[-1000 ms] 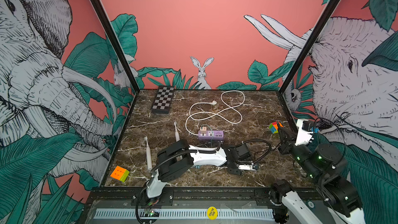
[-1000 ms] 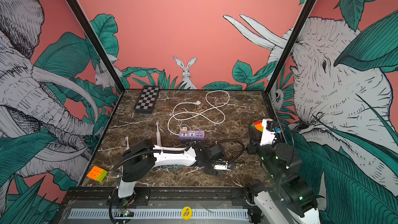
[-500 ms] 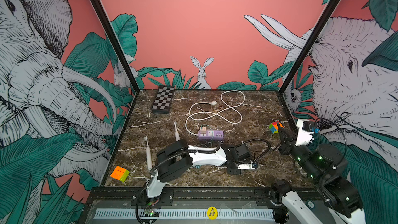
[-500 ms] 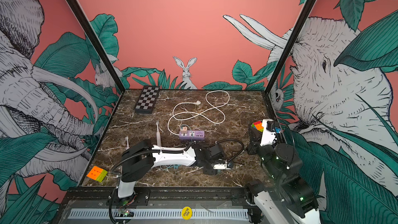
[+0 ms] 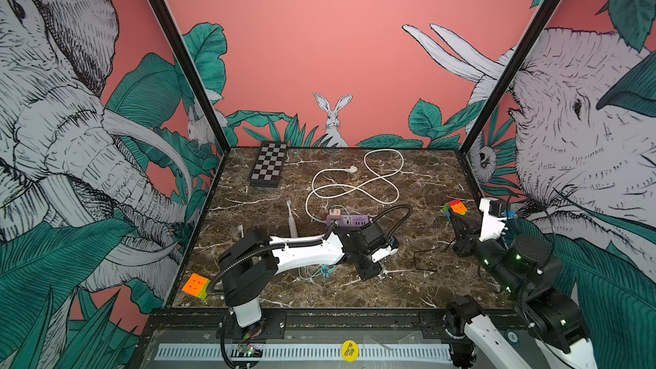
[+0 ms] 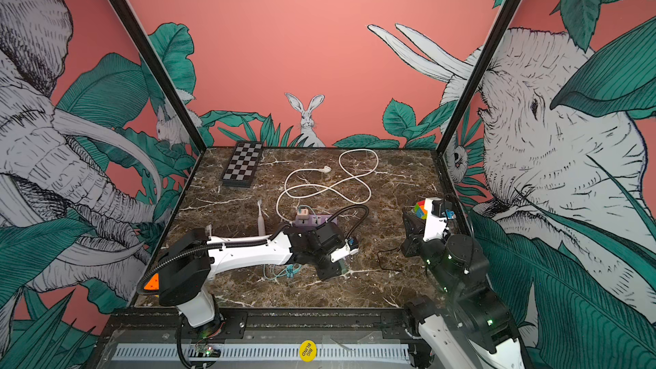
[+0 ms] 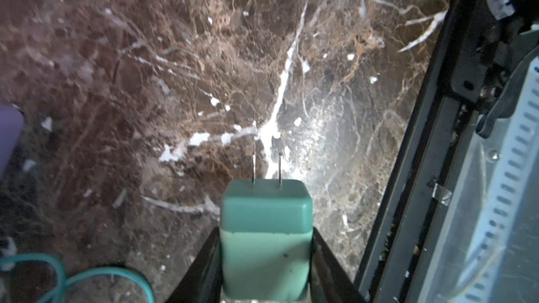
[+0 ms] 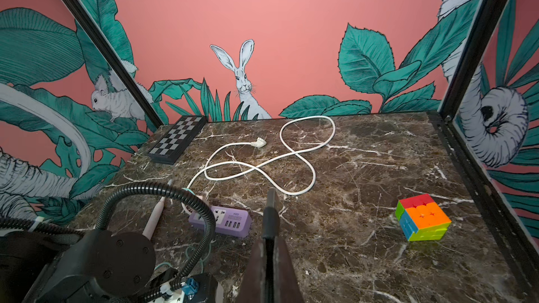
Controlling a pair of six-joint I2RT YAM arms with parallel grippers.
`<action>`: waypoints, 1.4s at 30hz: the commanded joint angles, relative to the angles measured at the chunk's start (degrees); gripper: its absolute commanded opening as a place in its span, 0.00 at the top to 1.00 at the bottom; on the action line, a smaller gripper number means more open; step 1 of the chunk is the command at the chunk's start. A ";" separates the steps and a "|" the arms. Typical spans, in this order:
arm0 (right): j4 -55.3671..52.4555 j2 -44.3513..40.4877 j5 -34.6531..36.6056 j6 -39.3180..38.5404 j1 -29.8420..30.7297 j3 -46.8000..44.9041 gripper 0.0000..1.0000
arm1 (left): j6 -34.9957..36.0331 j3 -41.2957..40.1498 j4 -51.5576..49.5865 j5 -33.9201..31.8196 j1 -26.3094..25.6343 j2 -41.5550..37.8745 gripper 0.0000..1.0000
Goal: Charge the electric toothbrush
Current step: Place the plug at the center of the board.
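**Left hand gripping the teal charger plug**

We are clamping our left hand (image 7: 264, 257) around the teal charger plug (image 7: 264, 208), its 2 prongs pointing out over the table (image 7: 145, 53). Our right hand (image 8: 271, 199) is sitting pressed together and empty, near the cube (image 8: 423, 217). The electric toothbrush (image 5: 291, 220) is lying flat on the table near the purple power strip (image 5: 349, 222), apart from both hands.

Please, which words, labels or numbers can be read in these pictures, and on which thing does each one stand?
"BIG BLIND": on the yellow sticker stuck on the white slotted duct at the front, readable in both top views.
Small print on the power strip, above its ports: too small to read.
No other text can be read.
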 commanded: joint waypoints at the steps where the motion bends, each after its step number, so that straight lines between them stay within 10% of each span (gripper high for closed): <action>1: 2.89 -0.48 -2.42 1.51 -0.25 -0.93 1.00 | -10.30 -3.35 -1.14 1.63 -0.31 -1.76 0.84; 25: 0.39 -1.34 -3.18 -0.26 -0.20 -1.44 1.00 | -11.73 11.44 -18.62 -7.56 -1.49 12.10 0.42; 42: -1.00 -2.36 -2.19 -1.23 -0.24 -0.92 1.00 | -11.74 18.32 -21.77 -11.29 -1.47 16.15 0.40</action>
